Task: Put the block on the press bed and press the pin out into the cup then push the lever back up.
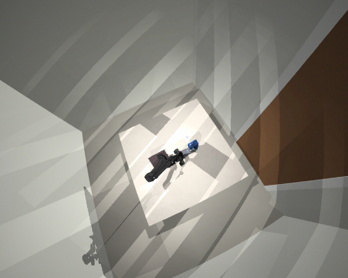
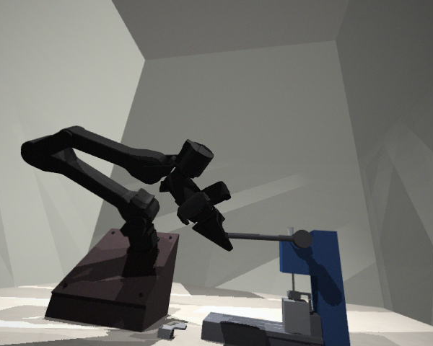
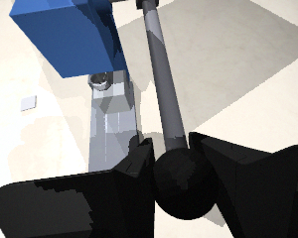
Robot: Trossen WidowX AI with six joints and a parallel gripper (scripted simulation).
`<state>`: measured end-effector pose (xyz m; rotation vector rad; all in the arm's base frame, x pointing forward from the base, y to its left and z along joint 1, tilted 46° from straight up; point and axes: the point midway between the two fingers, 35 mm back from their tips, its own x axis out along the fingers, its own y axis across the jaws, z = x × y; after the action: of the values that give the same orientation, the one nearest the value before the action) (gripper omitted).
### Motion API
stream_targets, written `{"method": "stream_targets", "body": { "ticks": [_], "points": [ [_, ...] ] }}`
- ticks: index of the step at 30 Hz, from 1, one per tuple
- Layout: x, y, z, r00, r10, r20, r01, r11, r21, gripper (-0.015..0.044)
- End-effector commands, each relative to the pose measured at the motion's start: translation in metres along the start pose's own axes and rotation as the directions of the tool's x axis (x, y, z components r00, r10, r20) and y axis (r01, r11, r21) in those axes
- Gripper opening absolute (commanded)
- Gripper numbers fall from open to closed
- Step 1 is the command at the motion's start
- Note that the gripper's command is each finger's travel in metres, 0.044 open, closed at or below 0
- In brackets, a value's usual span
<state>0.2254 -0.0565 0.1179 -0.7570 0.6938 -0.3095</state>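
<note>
Lever (image 2: 259,236) (image 3: 164,81), knob (black) (image 3: 185,182) between pincer (image 2: 229,241) (image 3: 170,141) fingers

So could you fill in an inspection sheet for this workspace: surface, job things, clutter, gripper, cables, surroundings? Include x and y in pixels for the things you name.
Surface: pale tabletop (image 1: 180,203) (image 2: 366,320) (image 3: 228,64), streaked with light and shadow.
Job's things: blue press (image 1: 193,144) (image 2: 330,260) (image 3: 60,35) upright; grey block (image 2: 296,316) (image 3: 113,99) standing on its bed; lever (image 2: 259,236) (image 3: 164,84) roughly level in the exterior view. Pin alignment: cannot tell.
Clutter: small grey bracket (image 2: 166,331) near the bed; small pale square (image 1: 187,136) (image 3: 28,103) beside the press. Whether they are one thing: cannot tell.
Gripper (image 1: 184,154) (image 2: 229,246) (image 3: 170,141): closed on the lever's round knob (image 3: 186,183).
Cables: no loose ones seen.
Surroundings: plain grey walls (image 1: 18,134) (image 2: 246,112); brown area (image 1: 312,119) at one side.
</note>
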Motion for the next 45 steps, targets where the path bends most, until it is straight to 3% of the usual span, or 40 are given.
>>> {"method": "stream_targets", "body": {
  "ticks": [1, 45],
  "points": [
    [-0.002, 0.001, 0.005, 1.000, 0.009, 0.017, -0.009, 1.000, 0.002, 0.0000],
    [-0.025, 0.001, 0.032, 1.000, 0.010, 0.016, -0.010, 1.000, 0.002, 0.0000]
  ]
}}
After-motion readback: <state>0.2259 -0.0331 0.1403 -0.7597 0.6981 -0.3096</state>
